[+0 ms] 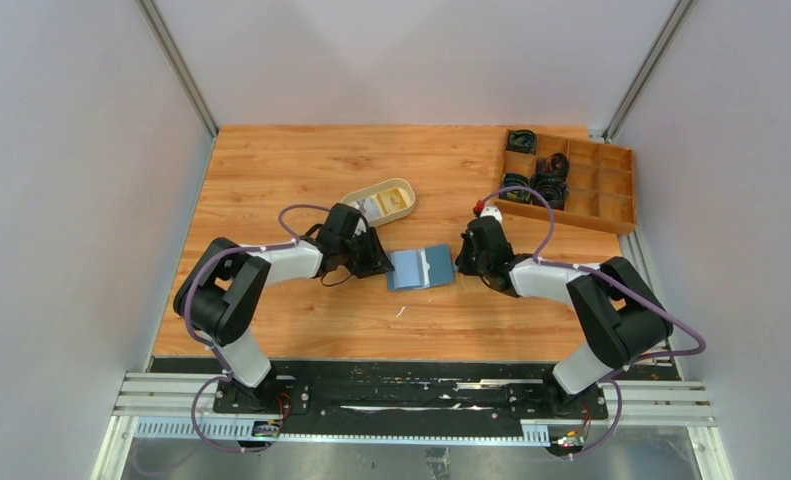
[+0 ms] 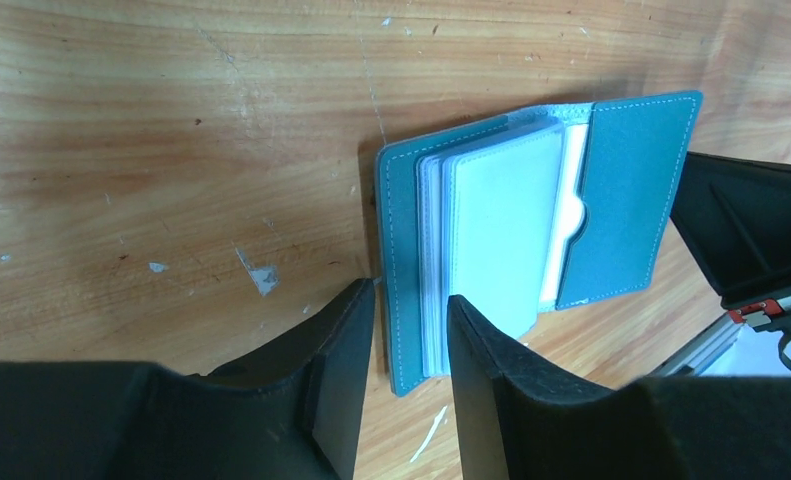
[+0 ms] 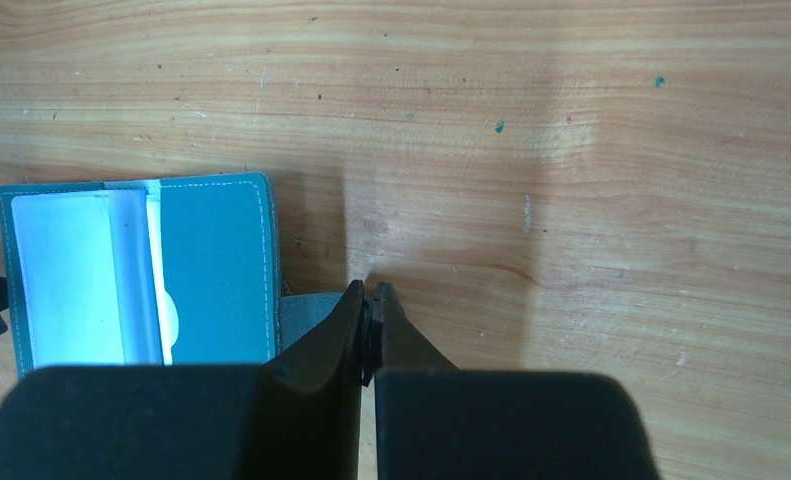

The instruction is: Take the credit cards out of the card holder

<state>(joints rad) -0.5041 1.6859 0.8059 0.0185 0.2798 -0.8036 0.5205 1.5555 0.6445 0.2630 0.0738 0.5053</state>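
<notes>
The card holder (image 1: 421, 268) lies open on the table between my two grippers. In the left wrist view its blue pocket (image 2: 631, 190) is on the right and a stack of pale inner sleeves (image 2: 501, 230) is on the left. A whitish card (image 2: 571, 215) shows at the pocket's thumb notch. My left gripper (image 1: 379, 262) is open, and its jaws (image 2: 409, 300) straddle the holder's near left edge. My right gripper (image 1: 463, 258) is shut, just right of the holder (image 3: 216, 270), on its greyish closing tab (image 3: 306, 315).
A cream oval tray (image 1: 403, 190) stands just behind the left gripper with something pale lying in it. A wooden compartment box (image 1: 611, 185) with black items stands at the back right. Grey walls enclose the table on three sides.
</notes>
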